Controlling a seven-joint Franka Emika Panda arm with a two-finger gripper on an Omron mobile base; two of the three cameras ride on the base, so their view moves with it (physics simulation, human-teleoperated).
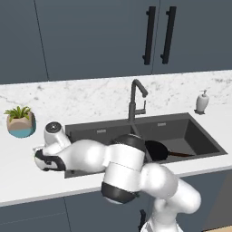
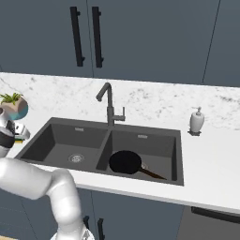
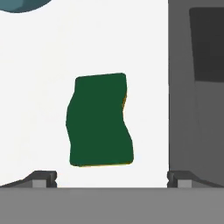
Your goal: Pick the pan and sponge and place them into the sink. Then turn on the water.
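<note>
From the left base view, the pan [image 1: 157,150] already lies in the right basin of the sink [image 1: 199,136], its handle pointing to 3 o'clock. The arm reaches to 9 o'clock, over the white counter [image 1: 18,167] near the plant [image 1: 20,121].

From the right base view, the pan [image 2: 125,162] sits in the right basin. A bit of the sponge [image 2: 18,138] peeks out at the far left, on the counter beside the sink [image 2: 61,140].

From the hand view, the green sponge [image 3: 99,120] lies flat right under the hand. The gripper [image 3: 111,179] has its fingers [image 3: 43,178] spread wide, one on each side, not touching it. I think it should go straight down, stay centered, then squeeze gently.
</note>
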